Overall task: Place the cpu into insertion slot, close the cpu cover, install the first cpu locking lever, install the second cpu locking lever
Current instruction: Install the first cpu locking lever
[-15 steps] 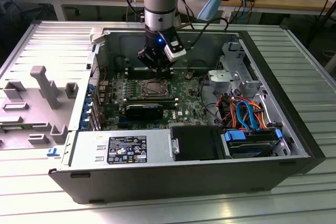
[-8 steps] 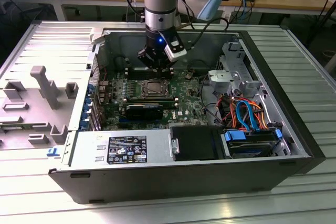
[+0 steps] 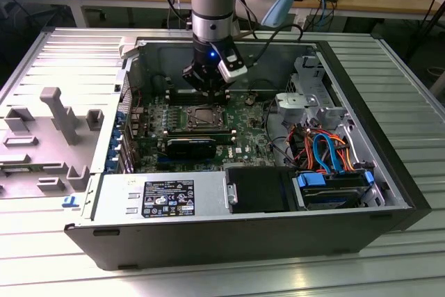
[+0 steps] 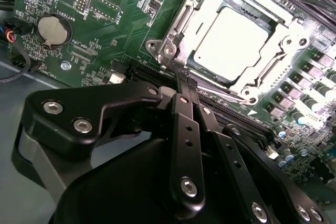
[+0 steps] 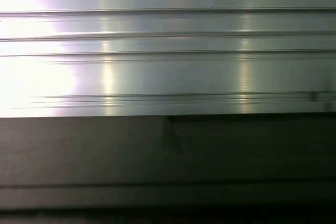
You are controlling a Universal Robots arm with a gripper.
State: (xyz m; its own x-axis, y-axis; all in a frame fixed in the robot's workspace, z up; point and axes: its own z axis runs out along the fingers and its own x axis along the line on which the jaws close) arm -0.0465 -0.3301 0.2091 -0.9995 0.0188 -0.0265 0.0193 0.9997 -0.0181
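Silver chip (image 4: 231, 43) sits seated under its stiff metal cover (image 4: 181, 22); my claw (image 4: 185, 77), clenched empty, hovers beside it.

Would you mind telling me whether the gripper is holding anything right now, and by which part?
Nothing is held: the gripper is shut and empty, beside the cpu cover, with the cpu already seated.

Just beside the pincer (image 4: 184, 77), the green motherboard (image 4: 105, 30) carries white print, too small to read.
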